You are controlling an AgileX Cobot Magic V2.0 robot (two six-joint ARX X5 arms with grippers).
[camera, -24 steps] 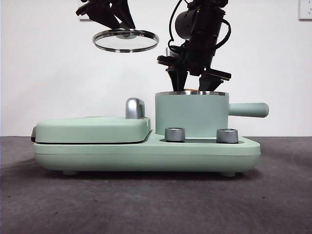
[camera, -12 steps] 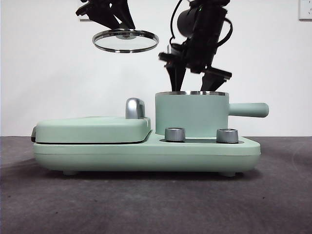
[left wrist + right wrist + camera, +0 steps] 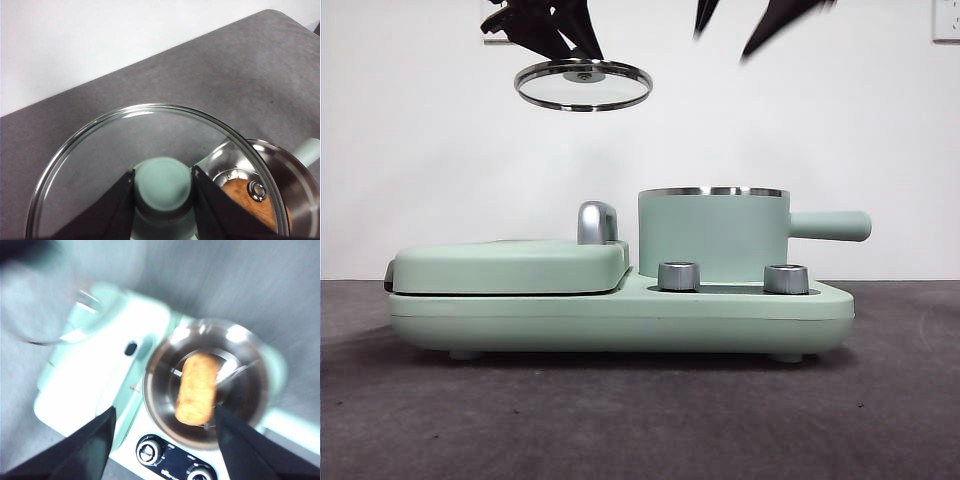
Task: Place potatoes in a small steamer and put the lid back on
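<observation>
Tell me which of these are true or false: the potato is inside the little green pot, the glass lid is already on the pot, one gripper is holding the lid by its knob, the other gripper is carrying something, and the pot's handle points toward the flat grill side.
1. The potato lies inside the small steamer. True.
2. The lid is on the pot. False: it hangs in the air, above the flat grill cover and off to the side of the pot.
3. The left gripper holds the lid by its knob. True.
4. The right gripper is carrying something. False: its jaws are open and empty, high above the pot.
5. The pot's handle points toward the grill cover. False: it points away from it.
</observation>
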